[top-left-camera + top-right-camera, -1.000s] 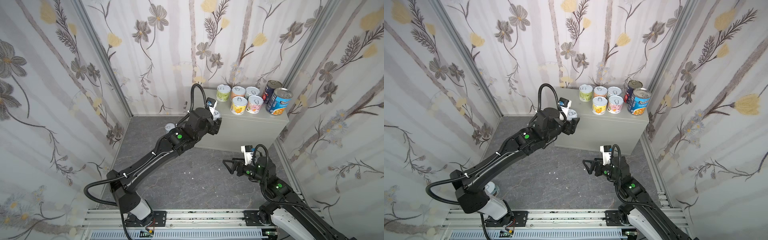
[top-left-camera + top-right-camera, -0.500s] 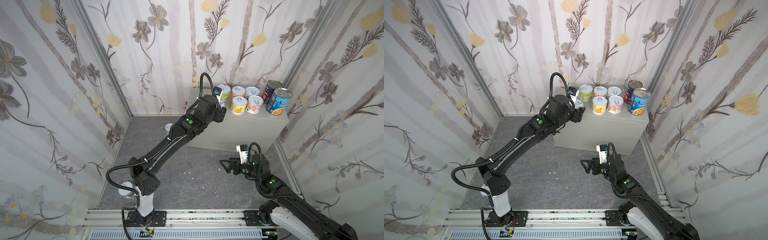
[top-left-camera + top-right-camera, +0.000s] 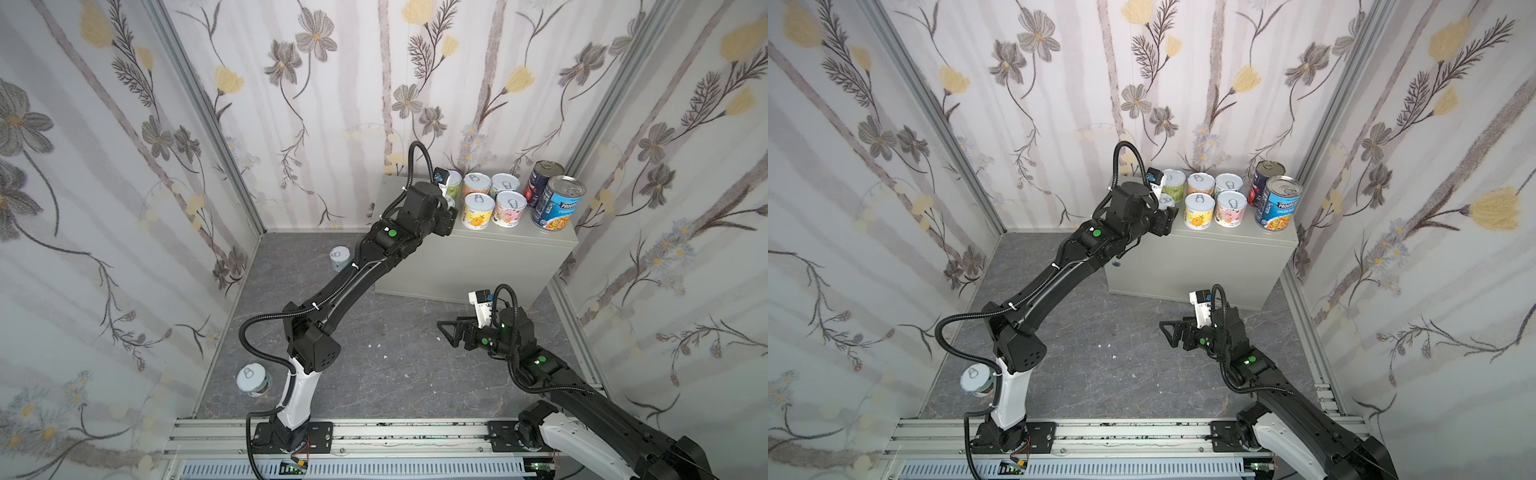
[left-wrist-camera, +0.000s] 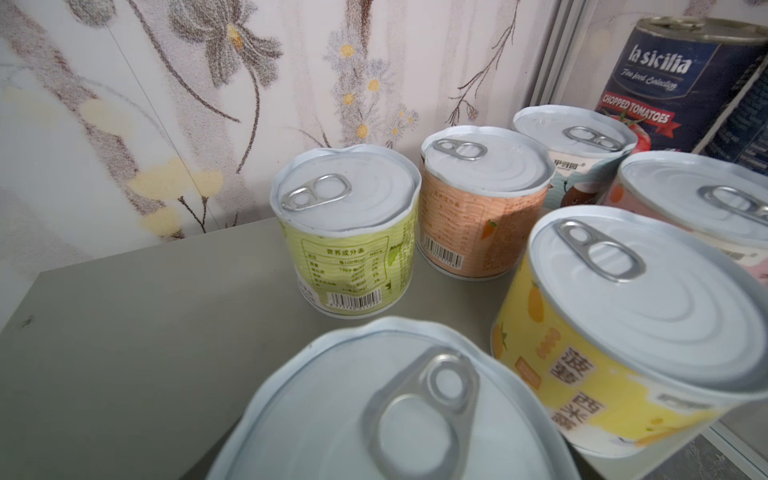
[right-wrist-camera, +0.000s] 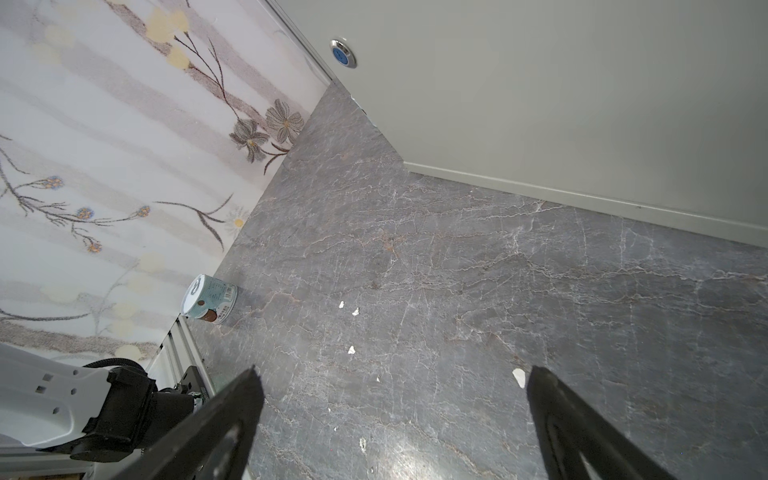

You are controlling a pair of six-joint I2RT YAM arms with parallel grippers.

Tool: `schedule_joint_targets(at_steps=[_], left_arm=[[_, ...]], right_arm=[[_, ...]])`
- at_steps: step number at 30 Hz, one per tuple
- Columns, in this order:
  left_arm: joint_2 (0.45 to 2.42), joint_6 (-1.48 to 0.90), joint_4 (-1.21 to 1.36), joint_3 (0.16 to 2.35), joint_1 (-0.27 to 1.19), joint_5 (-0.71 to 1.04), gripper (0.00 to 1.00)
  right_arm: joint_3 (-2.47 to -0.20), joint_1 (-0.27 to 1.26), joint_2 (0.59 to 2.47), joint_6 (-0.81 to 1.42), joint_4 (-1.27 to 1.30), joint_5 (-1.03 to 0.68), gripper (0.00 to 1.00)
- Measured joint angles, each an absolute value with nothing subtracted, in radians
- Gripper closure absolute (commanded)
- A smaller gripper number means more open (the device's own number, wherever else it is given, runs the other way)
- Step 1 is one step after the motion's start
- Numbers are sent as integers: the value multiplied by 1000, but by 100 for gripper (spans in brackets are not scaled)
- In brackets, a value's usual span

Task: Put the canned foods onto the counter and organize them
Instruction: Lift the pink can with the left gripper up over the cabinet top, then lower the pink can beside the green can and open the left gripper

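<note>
Cans cover much of the counter (image 3: 478,262) already. Seven stand on its top, crowded toward its right end. The green can (image 4: 349,232), orange can (image 4: 482,208) and teal can (image 4: 582,153) line its back edge. The yellow can (image 4: 623,316) and pink can (image 4: 698,195) sit in front of them. The navy-and-red can (image 4: 673,83) and blue soup can (image 3: 559,203) stand at the right end.

Your left gripper (image 3: 1165,210) pinches the held can (image 4: 395,415) over the counter's bare left part, just beside the yellow can. The fingers are hidden, so I can't tell whether it has touched down.

Your right gripper (image 5: 395,415) hangs spread wide and empty over the floor (image 5: 457,270) in front of the counter.

You have two left after this: the near floor can (image 3: 340,258) off the counter's left end, and the far floor can (image 3: 252,378) well apart from it. I'd judge you about three-quarters done.
</note>
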State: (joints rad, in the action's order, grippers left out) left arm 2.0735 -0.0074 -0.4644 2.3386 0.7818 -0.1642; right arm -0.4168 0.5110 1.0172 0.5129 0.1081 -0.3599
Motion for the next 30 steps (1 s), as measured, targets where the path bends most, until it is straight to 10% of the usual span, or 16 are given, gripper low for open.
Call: schedule_joint_targets(at_steps=[30], left_arm=[[2210, -15, -437, 2506, 773, -131, 19]], right_arm=[[-434, 510, 1041, 465, 97, -360, 0]])
